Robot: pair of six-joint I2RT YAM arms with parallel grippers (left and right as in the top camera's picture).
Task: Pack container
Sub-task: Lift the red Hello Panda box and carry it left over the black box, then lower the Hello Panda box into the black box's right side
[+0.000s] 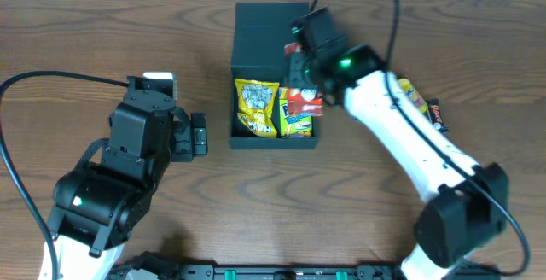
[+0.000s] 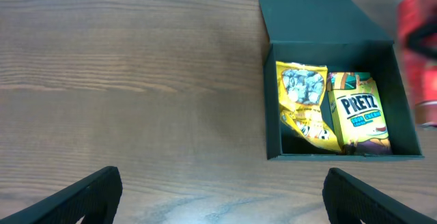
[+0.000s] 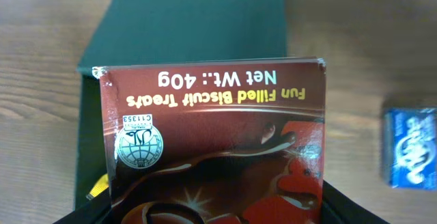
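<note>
Judging the container (image 1: 260, 37) on the bench (image 1: 102, 24) light and stiff, we would grasp a wall. Above it the right gripper (image 1: 300, 58) seemingly pinches a red carton (image 3: 218, 149); the left gripper (image 1: 198, 133), left of it, is spread.

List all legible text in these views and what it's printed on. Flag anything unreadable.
"Net Wt.: 40g": on the red carton, seen upside down.
"Fun Filled Biscuit Treats": same carton, also upside down.
"PRETZ": on the yellow-green box inside the container.
"C11353": same carton, by the round seal.
Not readable: the tiny print on that seal, the small print under PRETZ, the blue pack and the yellow bag. All are blurred or too small.
</note>
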